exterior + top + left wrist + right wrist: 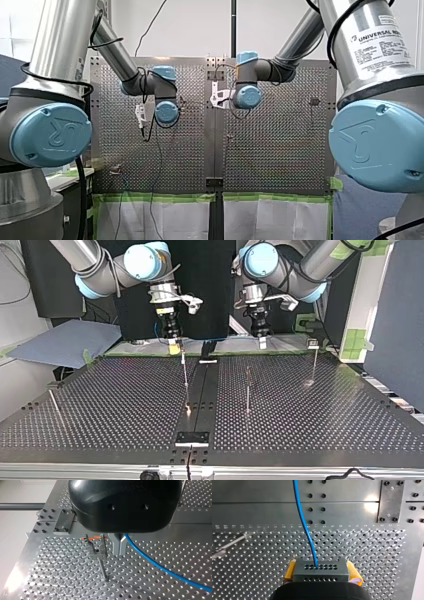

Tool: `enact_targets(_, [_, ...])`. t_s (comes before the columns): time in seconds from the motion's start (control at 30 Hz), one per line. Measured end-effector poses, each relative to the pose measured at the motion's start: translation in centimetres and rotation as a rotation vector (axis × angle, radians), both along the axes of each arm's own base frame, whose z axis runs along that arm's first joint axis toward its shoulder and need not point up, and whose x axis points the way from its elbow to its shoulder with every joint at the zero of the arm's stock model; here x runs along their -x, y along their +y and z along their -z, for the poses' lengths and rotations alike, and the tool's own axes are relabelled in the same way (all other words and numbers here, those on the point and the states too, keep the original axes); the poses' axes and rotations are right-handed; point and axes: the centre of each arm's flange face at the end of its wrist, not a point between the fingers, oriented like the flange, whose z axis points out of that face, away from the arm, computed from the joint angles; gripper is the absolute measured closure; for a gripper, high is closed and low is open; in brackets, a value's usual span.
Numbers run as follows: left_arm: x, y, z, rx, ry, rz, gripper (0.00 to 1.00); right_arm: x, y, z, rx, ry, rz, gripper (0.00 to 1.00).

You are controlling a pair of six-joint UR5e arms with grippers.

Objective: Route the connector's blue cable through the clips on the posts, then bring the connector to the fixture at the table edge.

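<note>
Perforated table [325, 405] plate spreads under both arms, with thin posts standing well apart on it. The robot's right gripper [321, 570] is clamped on the connector [320, 567], a grey block pinched between the yellow pads [354, 573]. The blue cable [305, 525] leaves the connector's top face and runs away ahead of it, so this arm seems to serve as the anchor for the free end.

In the left wrist view the left gripper [119, 547] has its metal fingers [115, 545] pressed together, with the cable emerging right beside them. They appear to be closed on it, though the contact itself is hidden under the black body. The fingers sit just beside a clip [96, 551] on its post [102, 568], apart from it, and the cable trails off across the plate away from the clip. That placement looks chosen for seating the cable in this clip; threading appears not yet done.
</note>
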Motion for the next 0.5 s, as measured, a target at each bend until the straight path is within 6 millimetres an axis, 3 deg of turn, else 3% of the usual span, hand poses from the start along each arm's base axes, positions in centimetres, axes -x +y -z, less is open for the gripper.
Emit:
enact_targets(0.27, [-1.7,0.7,-1.0,-0.005,-0.005,-0.015,1.0,-0.7,-1.5,0.2,-0.007,0.007,-0.007,1.0])
enact_targets(0.5, [-3.6,2.6,-1.4,-0.01,-0.016,-0.021,1.0,-1.5,-2.6,-0.1,-0.005,0.006,-0.014,1.0])
